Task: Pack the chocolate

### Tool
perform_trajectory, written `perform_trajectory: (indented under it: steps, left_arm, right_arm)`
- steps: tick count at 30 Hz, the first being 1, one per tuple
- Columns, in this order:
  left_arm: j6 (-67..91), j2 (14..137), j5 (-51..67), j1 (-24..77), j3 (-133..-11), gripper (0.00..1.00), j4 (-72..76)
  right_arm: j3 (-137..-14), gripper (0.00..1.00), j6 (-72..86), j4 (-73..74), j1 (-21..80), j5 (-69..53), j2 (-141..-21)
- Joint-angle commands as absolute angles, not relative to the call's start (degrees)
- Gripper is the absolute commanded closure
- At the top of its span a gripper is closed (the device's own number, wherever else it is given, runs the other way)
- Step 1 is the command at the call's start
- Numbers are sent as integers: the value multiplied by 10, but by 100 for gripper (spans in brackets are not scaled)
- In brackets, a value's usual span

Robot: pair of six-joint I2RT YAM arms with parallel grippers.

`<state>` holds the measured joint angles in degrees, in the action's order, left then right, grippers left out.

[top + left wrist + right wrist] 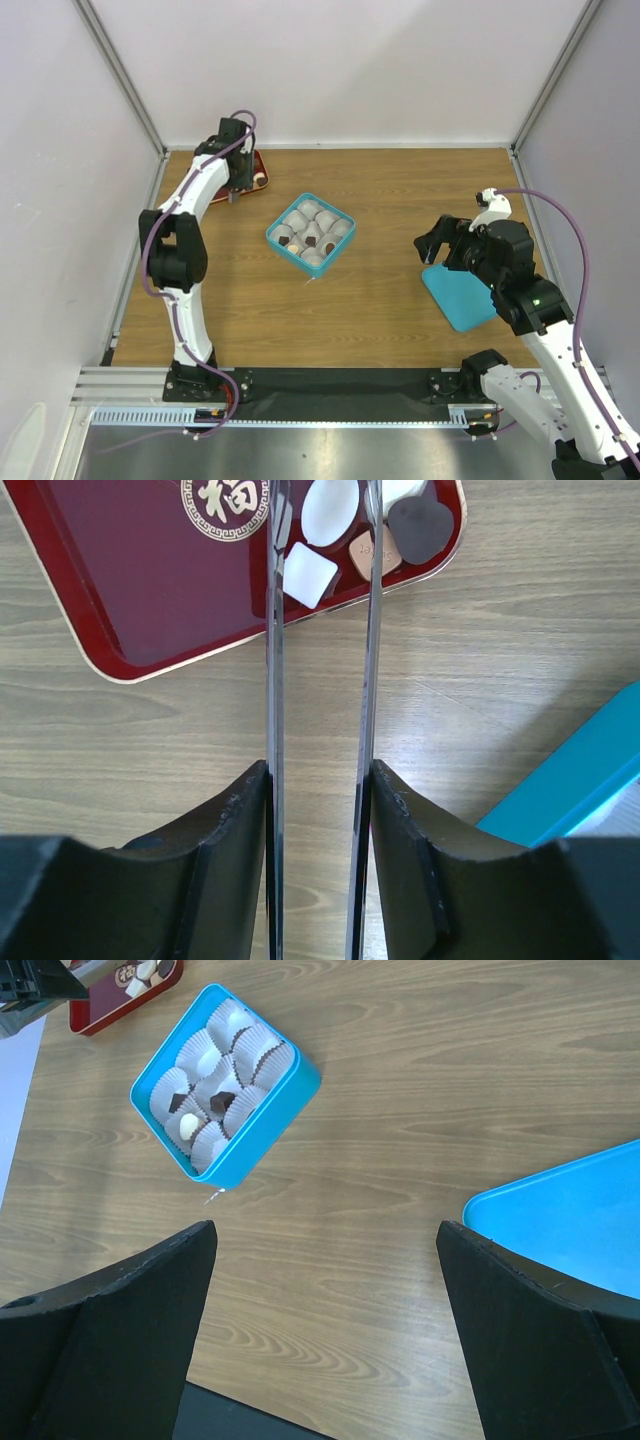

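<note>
**Workspace Status: Containers and Contents**

1. The wooden table (pixel 400 190) carries all items.
2. The teal lid (pixel 460 295) lies flat at the right side, well apart from its box. Nothing rests on it.
3. The open teal box (pixel 275 238) sits near the table centre, turned diamond-wise in the top view. White crinkled paper cups (pixel 215 1090) fill it in a three-by-three grid. Several cups hold a piece, dark or pale. The others show only paper.
4. The red tray (pixel 130 570), with a gold emblem, lies at the far left corner. The remaining chocolate (pixel 308 575) is grouped at one end of it: a white square, a white oval, a tan piece, a dark heart and another white piece, close together.
5. The right gripper (pixel 322 1240) hangs above bare table between box and lid. Its jaws stand wide apart with nothing between them.
6. The left gripper (pixel 232 190) is over the tray. Its two thin blades (pixel 275 680) run parallel with a narrow gap. The white oval lies on the tray below them. The blades do not pinch it.
</note>
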<state>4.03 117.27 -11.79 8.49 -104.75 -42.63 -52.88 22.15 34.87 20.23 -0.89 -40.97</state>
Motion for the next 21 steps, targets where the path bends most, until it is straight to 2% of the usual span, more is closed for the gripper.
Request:
perform_trajectory:
  steps: [1, 12, 21]
  left_arm:
    - [29, 1184, -121, 80, -1048, 53, -410]
    - [30, 1200, -138, 73, -1050, 54, -414]
    - [30, 1211, -113, 63, -1063, 59, -417]
  right_arm:
    - [-527, 1, 212, 331, 200, -2, -404]
    - [-526, 1, 211, 330, 200, -1, -401]
    - [-523, 1, 211, 331, 200, -1, -401]
